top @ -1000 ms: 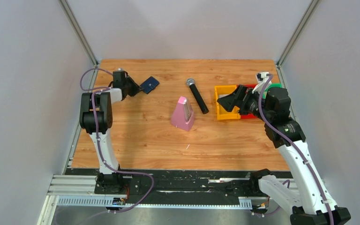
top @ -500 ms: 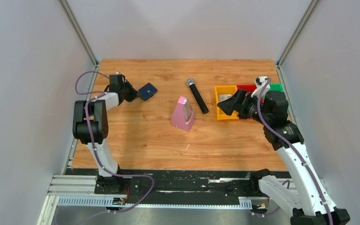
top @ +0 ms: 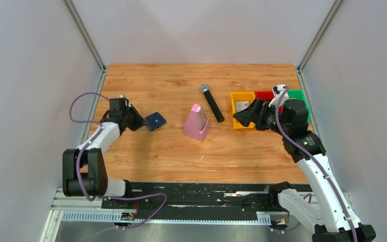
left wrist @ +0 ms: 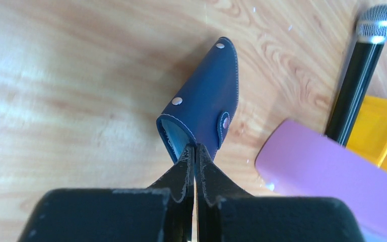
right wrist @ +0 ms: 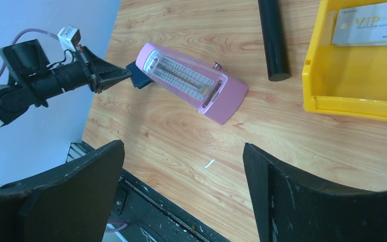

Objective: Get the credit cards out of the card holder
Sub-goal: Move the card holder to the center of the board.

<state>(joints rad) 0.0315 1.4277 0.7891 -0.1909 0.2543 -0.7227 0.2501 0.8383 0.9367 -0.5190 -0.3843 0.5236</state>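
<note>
The navy card holder (left wrist: 204, 108) is folded, with silver snaps on its outside, and its pale blue inside shows at the near edge. My left gripper (left wrist: 195, 147) is shut on that near edge and holds it tilted over the left part of the table. From above, the card holder (top: 155, 120) sticks out past the left gripper (top: 142, 123). A silver-grey credit card (right wrist: 370, 27) printed VIP lies in the yellow bin (right wrist: 352, 106). My right gripper (top: 242, 117) is open with nothing between its fingers, beside that bin.
A pink metronome (top: 197, 122) stands upright mid-table, right of the holder. A black microphone (top: 211, 103) lies behind it. The yellow bin (top: 233, 108) stands beside a red bin (top: 264, 94) and a green bin (top: 298, 95) at the right.
My left arm has drawn the card holder from the far left toward the near side. The right gripper has shifted only slightly.
</note>
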